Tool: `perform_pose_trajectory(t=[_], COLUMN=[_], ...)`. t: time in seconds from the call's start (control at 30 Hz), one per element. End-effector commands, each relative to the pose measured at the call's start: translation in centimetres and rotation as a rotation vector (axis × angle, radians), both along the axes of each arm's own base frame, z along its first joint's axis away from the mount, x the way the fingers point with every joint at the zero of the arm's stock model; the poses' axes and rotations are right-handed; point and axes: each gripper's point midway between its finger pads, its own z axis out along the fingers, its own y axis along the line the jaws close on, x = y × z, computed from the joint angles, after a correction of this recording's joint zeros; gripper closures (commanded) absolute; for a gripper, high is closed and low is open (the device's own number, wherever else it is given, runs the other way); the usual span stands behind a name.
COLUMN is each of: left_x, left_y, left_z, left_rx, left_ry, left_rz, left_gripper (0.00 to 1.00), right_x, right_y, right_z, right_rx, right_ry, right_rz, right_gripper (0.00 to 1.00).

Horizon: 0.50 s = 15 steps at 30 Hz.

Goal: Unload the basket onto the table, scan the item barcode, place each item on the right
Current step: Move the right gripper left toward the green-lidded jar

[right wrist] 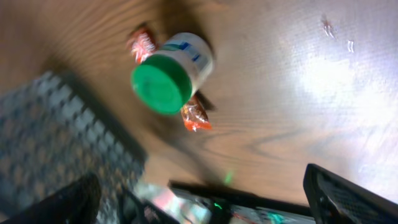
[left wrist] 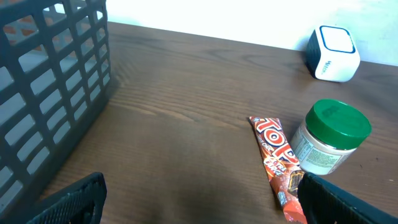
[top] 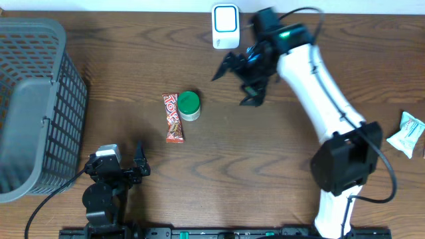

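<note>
A white barcode scanner [top: 226, 25] stands at the table's far edge, also seen as scanner [left wrist: 333, 53] from the left wrist. A small jar with a green lid [top: 189, 105] stands upright mid-table, touching a red candy bar [top: 174, 117] lying flat on its left. My right gripper [top: 236, 83] hovers open and empty between the scanner and the jar, looking down on the jar [right wrist: 171, 71] and the candy bar [right wrist: 196, 115]. My left gripper [top: 138, 162] rests open and empty near the front edge, with the jar [left wrist: 329, 137] and the candy bar [left wrist: 277, 158] ahead to its right.
A large grey mesh basket [top: 33, 106] fills the left side, and its wall [left wrist: 43, 93] stands close to my left gripper. A white packet [top: 406, 133] lies at the right edge. The right arm's white link [top: 319, 86] spans the right half of the table.
</note>
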Motion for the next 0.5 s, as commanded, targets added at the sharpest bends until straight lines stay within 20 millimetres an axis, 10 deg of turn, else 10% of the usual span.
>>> perform_pose_trajectory(t=[0.0, 0.13, 0.23, 0.47], left_x=[-0.2, -0.2, -0.2, -0.2], left_y=[-0.1, -0.1, -0.1, -0.1], left_z=[-1.1, -1.1, -1.1, -1.1], left_rx=[0.012, 0.012, 0.012, 0.012], left_ry=[0.034, 0.034, 0.034, 0.034], left_rz=[-0.01, -0.01, -0.01, -0.01], left_gripper=[0.02, 0.02, 0.02, 0.02], right_x=[1.5, 3.7, 1.4, -3.5], right_y=[1.1, 7.9, 11.8, 9.3], right_z=[-0.9, 1.9, 2.7, -0.9], right_rx=[-0.159, -0.066, -0.071, -0.441], right_ry=[-0.03, -0.469, -0.747, -0.865], right_rz=[-0.302, 0.105, 0.583, 1.373], right_gripper=[0.02, 0.01, 0.01, 0.01])
